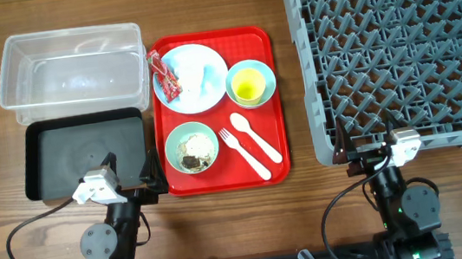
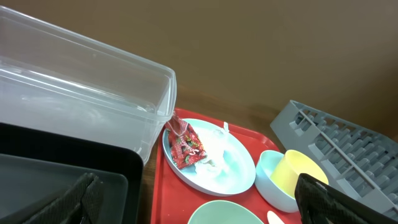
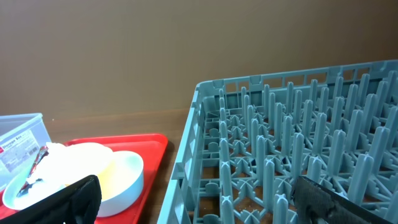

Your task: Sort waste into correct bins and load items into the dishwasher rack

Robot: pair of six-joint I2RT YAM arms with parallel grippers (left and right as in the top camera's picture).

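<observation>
The red wrapper (image 1: 165, 74) and white tissue (image 1: 205, 78) lie on the pale blue plate (image 1: 193, 99). The yellow cup (image 1: 249, 84) sits in the pale blue bowl (image 1: 265, 72). The mint bowl (image 1: 176, 140) holds food scraps (image 1: 193, 151). The white fork (image 1: 244, 152) and spoon (image 1: 256, 135) lie beside it. The clear tub (image 1: 8, 85) and black tray (image 1: 86, 155) are at the left, the grey rack (image 1: 405, 49) at the right. My left gripper (image 1: 131, 169) is open and empty over the black tray's near right corner. My right gripper (image 1: 364, 145) is open and empty at the rack's near left corner.
All the dishes sit on a red serving tray (image 1: 268, 108) between the bins and the rack. In the left wrist view the wrapper (image 2: 186, 146) lies on the plate (image 2: 236, 171) close to the tub wall (image 2: 155, 99). Bare wooden table runs along the front edge.
</observation>
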